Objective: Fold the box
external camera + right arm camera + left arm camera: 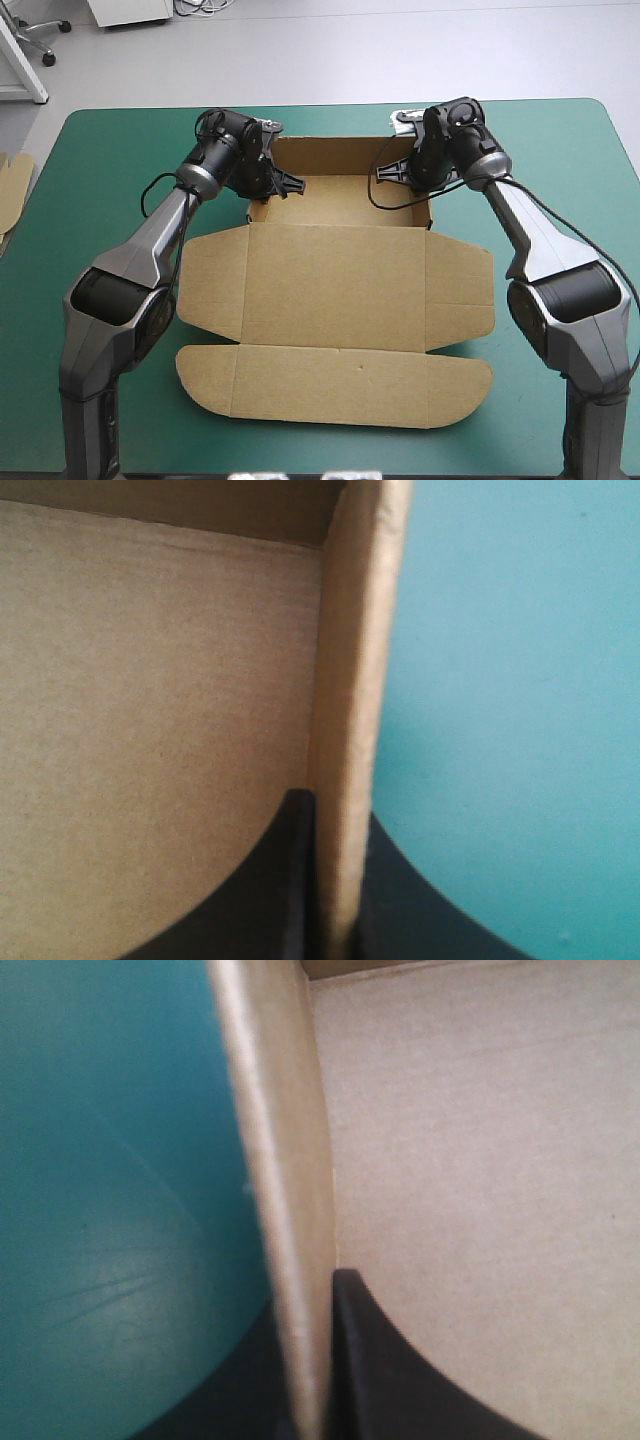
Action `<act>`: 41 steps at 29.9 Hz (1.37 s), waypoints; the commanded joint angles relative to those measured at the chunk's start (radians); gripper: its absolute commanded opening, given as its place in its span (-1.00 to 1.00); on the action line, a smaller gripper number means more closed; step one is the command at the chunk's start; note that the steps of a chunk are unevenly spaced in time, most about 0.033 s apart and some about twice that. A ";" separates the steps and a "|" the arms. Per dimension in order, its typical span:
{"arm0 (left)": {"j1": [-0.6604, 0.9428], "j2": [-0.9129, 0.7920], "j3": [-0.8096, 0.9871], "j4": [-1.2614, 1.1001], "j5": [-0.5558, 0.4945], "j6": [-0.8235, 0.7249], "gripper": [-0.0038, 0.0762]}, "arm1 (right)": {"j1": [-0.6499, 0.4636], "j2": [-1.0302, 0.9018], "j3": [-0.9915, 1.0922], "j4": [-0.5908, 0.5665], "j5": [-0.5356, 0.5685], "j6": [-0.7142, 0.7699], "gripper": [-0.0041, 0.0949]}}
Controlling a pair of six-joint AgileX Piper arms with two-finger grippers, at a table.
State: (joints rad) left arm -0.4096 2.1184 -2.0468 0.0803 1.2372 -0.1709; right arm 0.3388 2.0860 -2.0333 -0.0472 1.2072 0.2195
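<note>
The brown box (pixel 340 300) is seen central on the counter (pixel 560 150), far walls raised, lid laid flat toward the near edge. The left wall's edge is clamped by the left hand (pixel 278 185), the right wall's by the right hand (pixel 395 172); bare counter is seen outside both.

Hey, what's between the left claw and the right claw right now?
The raised tray of the box: the left claw and the right claw each pinch a side wall, with only bare brown floor between them. The high view shows it.
</note>
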 commanded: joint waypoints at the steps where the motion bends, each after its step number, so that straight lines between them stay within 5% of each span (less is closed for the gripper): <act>1: 0.002 -0.041 -0.025 0.073 -0.033 0.015 -0.94 | 0.006 -0.035 -0.030 -0.045 -0.013 -0.063 -0.94; 23: 0.004 0.049 -0.029 0.142 -0.048 -0.022 -0.94 | 0.006 0.035 -0.029 -0.085 0.002 -0.037 -0.92; 27: 0.004 0.049 -0.029 0.137 -0.018 -0.022 -0.94 | 0.006 0.027 -0.029 -0.065 0.015 -0.059 -0.66; 30: 0.004 0.037 -0.029 0.119 -0.030 -0.010 -0.92 | 0.006 0.006 -0.029 -0.063 0.015 -0.059 -0.26; 34: 0.004 0.018 -0.042 0.083 -0.055 0.003 -0.67 | 0.006 -0.020 -0.029 -0.070 0.015 -0.054 0.02; 41: 0.004 0.000 -0.079 0.034 -0.037 0.024 -0.01 | 0.006 -0.044 -0.029 -0.063 0.038 -0.049 0.04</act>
State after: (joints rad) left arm -0.4058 2.2006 -2.0823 0.1258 1.2065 -0.1608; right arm 0.3471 2.1221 -2.0413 -0.0897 1.2333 0.1780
